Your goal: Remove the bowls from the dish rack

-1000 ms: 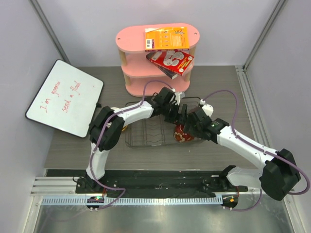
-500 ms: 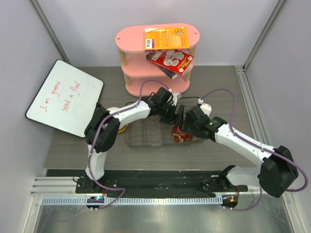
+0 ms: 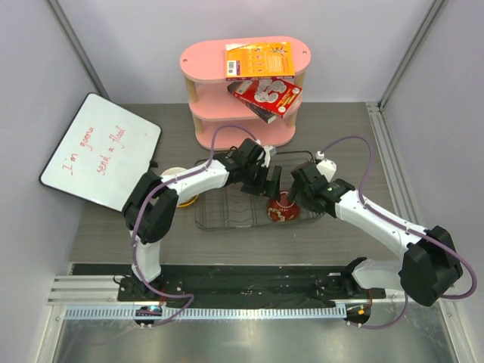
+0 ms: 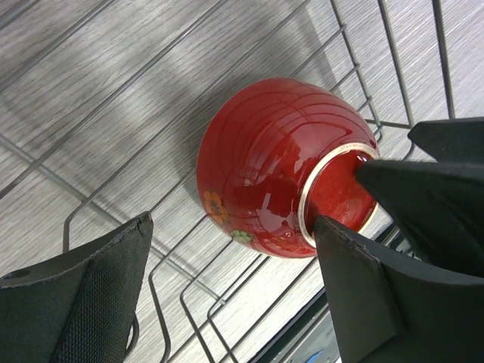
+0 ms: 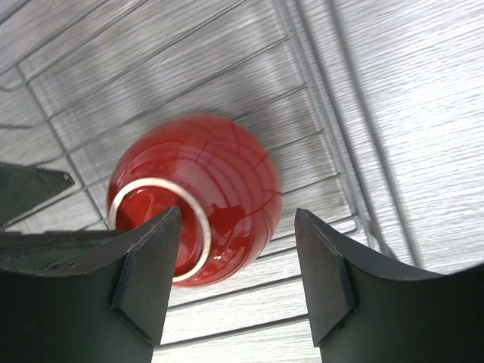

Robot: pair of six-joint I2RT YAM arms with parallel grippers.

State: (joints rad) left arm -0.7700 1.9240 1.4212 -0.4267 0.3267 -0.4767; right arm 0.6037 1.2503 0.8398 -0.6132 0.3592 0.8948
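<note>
The left arm has moved left since a second ago. The left gripper [image 3: 265, 181] has swung a little away from the red bowl [image 4: 265, 166], and its fingers [image 4: 98, 295] have spread a bit more. The right gripper [image 3: 290, 200] is still over the right end of the rack [image 3: 219, 215], and the bowl has shifted a little to the left.

Now the red bowl sits upside down on the wires at the right end of the rack. It has a gold ring on its base, thin curved lines and small flowers on its side. Its mouth faces down.

The left fingers stand wide, one on each side of the bowl. One is well away from it. The other is just beside the ring, and I cannot tell if it touches. They hold nothing.

The right fingers [image 5: 147, 272] are apart too, but not so wide. The tip of one is at the bowl's base. The other stands outside the bowl with a thin gap showing. The bowl looks blurry in the right wrist view.

Left of the rack, a yellow bowl [image 3: 190, 201] peeks out from under the left arm on the tabletop [image 3: 340, 128], with a pale bowl [image 3: 171, 173] near it. Behind the rack stands a pink shelf [image 3: 204, 60] with an orange box [image 3: 259, 60] on top and a red box [image 3: 266, 97] on the level below. A whiteboard [image 3: 102, 151] with red writing lies at the far left.
</note>
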